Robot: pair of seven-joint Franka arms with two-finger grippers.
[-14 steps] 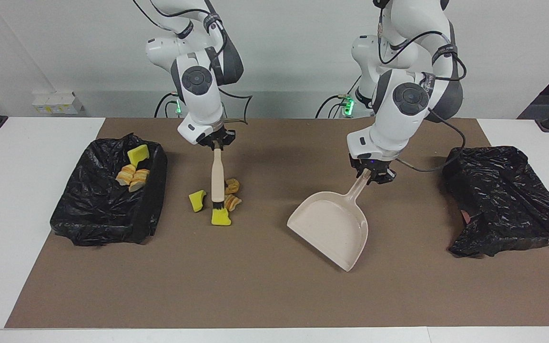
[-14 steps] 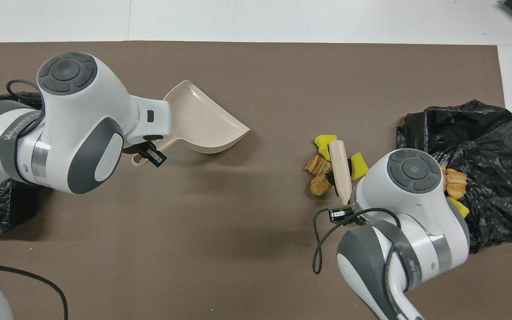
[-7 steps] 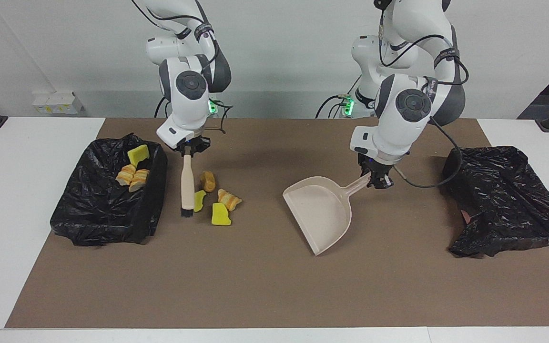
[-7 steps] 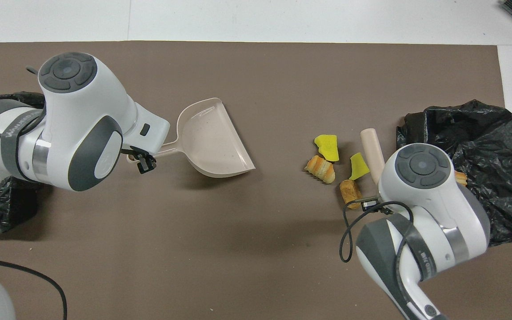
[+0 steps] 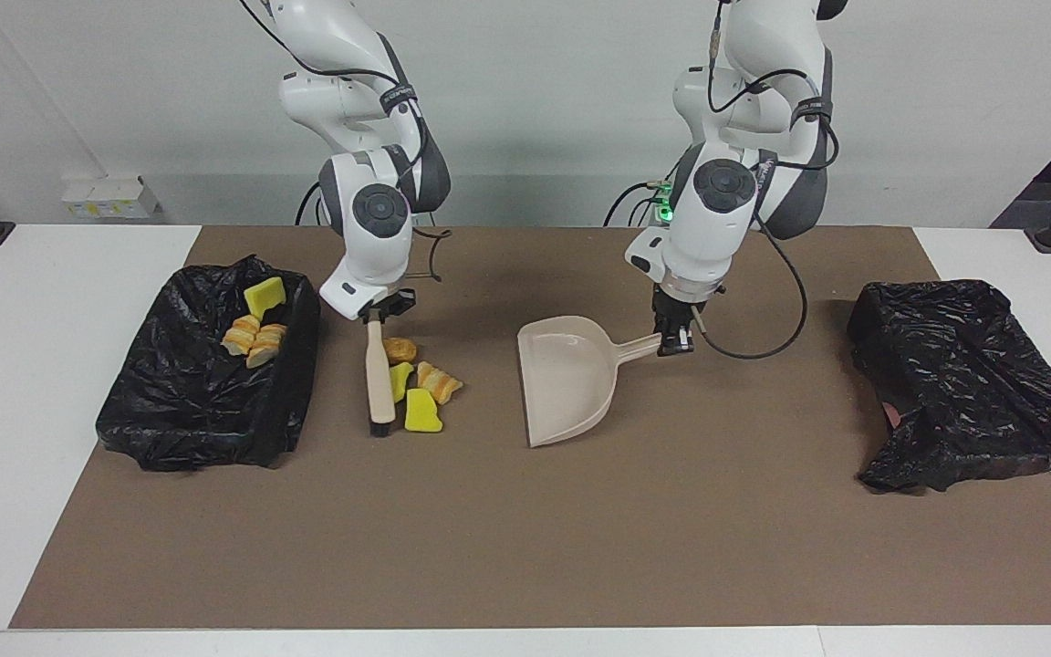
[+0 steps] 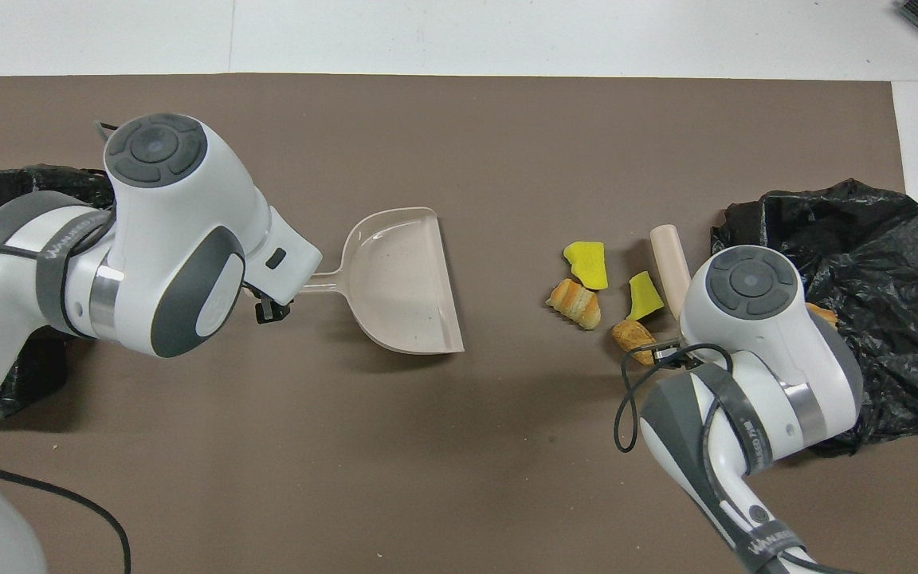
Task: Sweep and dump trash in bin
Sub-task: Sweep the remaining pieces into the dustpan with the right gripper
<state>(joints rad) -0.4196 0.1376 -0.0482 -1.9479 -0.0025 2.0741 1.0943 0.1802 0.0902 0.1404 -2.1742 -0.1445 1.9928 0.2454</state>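
**Brush set beside the trash; dustpan turned to face it**

Taken across the facing view from its left edge: a black-lined bin (image 5: 206, 383) is noted at the right arm's end of the desk (image 5: 525, 547), with yellow and tan pieces already lying in it; just beside it the right pincer (image 5: 378, 315) is clamped on the handle of the brush (image 5: 379, 374), whose bristles have been carried from among the trash (image 5: 416, 383) round to the bin's side of it within the last second; the four loose pieces, two yellow and two tan, have been bunched closer and lie between brush and dustpan (image 5: 571, 383). The left pincer (image 5: 674, 345) is clamped on the dustpan's handle; the pan has been swung so that its open lip now faces the trash, well apart from it. A second black bag (image 5: 963, 383) lies at the left arm's end. It is judged that sweeping is set up but not begun; the gap to the pan must first be closed.
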